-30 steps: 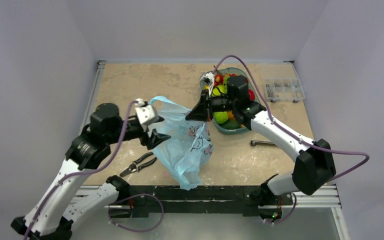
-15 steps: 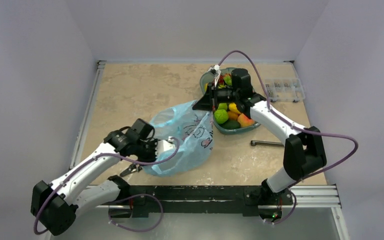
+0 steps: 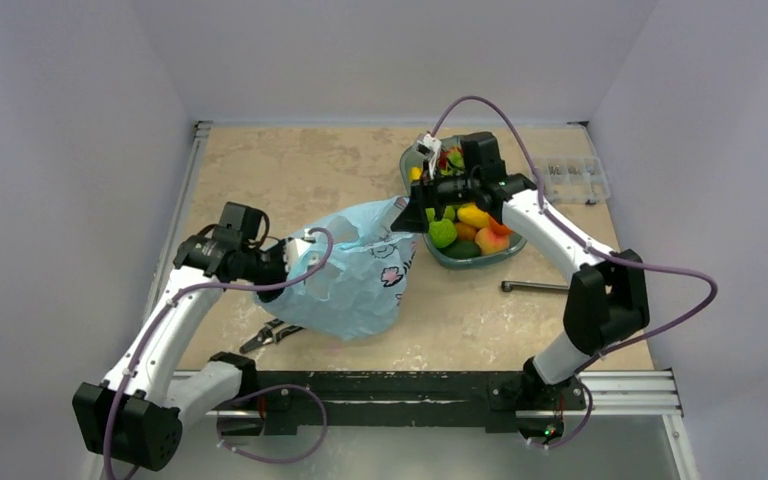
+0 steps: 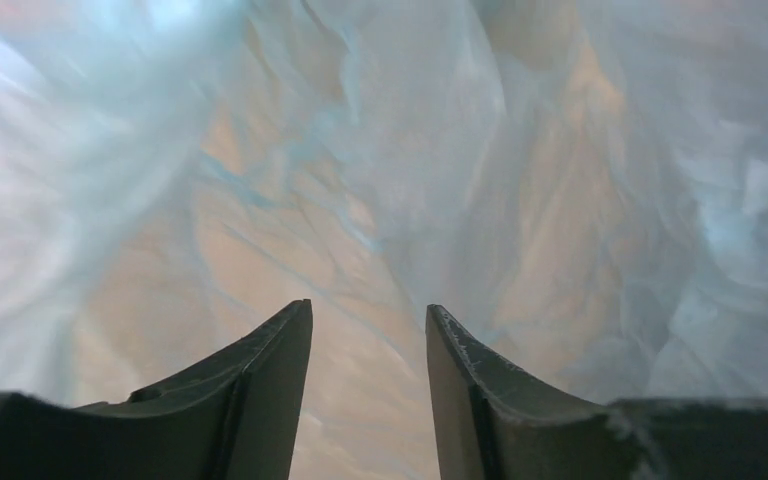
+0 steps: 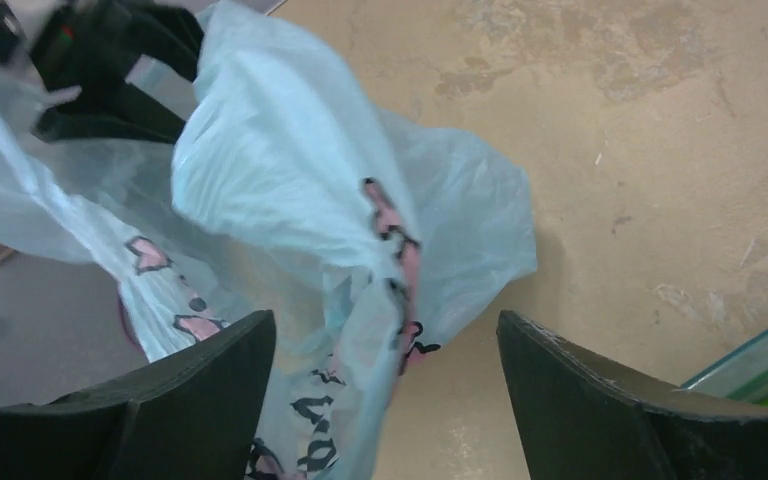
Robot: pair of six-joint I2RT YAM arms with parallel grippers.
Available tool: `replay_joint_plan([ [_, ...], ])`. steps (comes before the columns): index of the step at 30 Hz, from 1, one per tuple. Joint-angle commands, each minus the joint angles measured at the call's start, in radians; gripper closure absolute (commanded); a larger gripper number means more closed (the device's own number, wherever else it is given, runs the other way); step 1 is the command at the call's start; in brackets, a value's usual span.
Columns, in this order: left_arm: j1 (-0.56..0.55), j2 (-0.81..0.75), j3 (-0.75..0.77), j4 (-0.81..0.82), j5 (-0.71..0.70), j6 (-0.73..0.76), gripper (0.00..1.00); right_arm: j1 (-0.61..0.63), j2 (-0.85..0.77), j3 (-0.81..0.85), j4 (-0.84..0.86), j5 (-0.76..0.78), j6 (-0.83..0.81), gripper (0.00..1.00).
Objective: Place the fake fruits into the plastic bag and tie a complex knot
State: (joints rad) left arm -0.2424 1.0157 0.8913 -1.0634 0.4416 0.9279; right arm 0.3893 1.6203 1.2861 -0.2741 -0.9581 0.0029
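Left tool [image 4: 368, 308] looks to be inside the plastic bag [image 3: 350, 280], jaws apart and pinching nothing, probably propping the mouth. The bag is slumped mid-desk [image 3: 290, 170]. Right tool [image 5: 382, 320] is wide and released at the bag's rim; the fake fruits [image 3: 465, 222] sit in the teal dish [image 3: 460, 263] alongside, 0 visibly bagged.

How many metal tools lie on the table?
2: pliers near the front edge, partly under the plastic bag; a metal bar near the teal dish. More may be hidden.

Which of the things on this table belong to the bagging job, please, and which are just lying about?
Job: plastic bag, fake fruits in the teal dish.
Lying about: pliers, metal bar, clear parts box.
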Motion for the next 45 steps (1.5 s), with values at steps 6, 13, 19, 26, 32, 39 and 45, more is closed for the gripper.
replay_joint_plan([
  [6,0.003,0.043,0.202,0.067,0.340,0.102,0.53,0.066,-0.046,0.191,-0.167,0.164,-0.423,0.01],
  [13,-0.067,0.101,0.272,0.045,0.288,0.190,0.54,0.168,0.072,0.316,-0.280,0.144,-0.702,0.01],
  [19,-0.145,0.079,0.245,0.080,0.221,0.224,0.54,0.201,0.217,0.413,-0.393,0.027,-0.743,0.01],
  [26,-0.222,0.041,0.192,0.359,-0.031,-0.047,0.45,0.240,0.255,0.371,-0.263,0.058,-0.581,0.68],
  [32,-0.229,0.167,0.329,0.330,-0.397,-0.420,0.39,0.235,0.057,0.247,-0.014,0.093,-0.291,1.00],
  [39,-0.073,0.071,0.405,0.385,-0.211,-0.661,0.20,0.228,-0.022,0.146,0.066,0.318,-0.054,1.00],
  [45,-0.072,0.083,0.655,0.234,0.077,-0.807,0.26,0.223,-0.097,0.020,0.241,0.539,0.312,1.00],
])
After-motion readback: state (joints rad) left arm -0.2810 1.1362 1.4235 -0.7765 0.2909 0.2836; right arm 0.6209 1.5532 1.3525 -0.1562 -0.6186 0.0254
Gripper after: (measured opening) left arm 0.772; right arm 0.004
